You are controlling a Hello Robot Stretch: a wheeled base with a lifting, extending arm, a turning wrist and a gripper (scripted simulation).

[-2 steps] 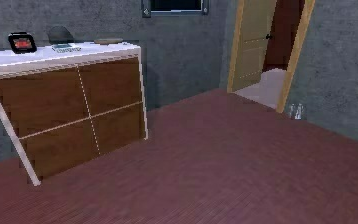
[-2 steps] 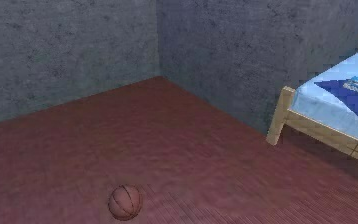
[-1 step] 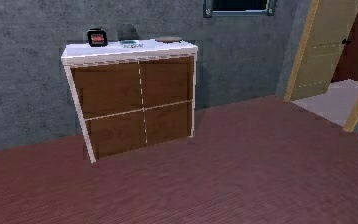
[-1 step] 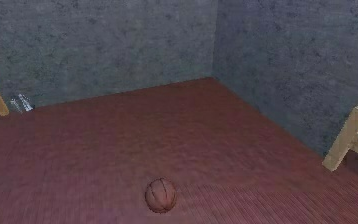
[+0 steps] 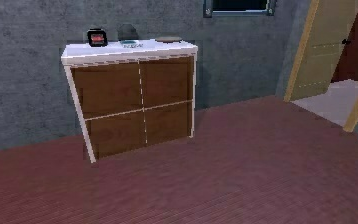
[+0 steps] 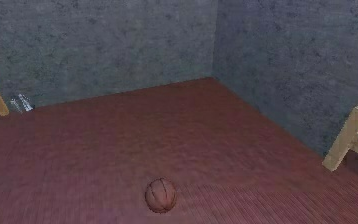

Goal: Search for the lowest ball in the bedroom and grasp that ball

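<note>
the ball (image 6: 160, 194) lies on the bare floor (image 6: 107, 150) near the bottom edge of the arm side view, out in the open and well apart from both grey walls (image 6: 97, 45) that meet in the corner beyond it. since it rests on the floor itself, i judge nothing in the room can sit lower, so this should be the one to go for. it looks like a small basketball: orange-brown, round, with dark seam lines curving across it, and a soft shadow under it. being round on smooth boards, it will likely roll at a careless nudge. i cannot tell the state of the jaws from these pictures, nor how the ball lies relative to them, so i would not yet call it within reach. farther out, a pale wooden frame piece (image 6: 349, 138) stands at the arm side view's right edge. ahead, in the forward view, a cabinet (image 5: 132, 95) with brown doors and a white top stands against the wall, a small dark red object (image 5: 95, 38) on it, and a doorway frame (image 5: 322, 50) opens to its right.
</note>
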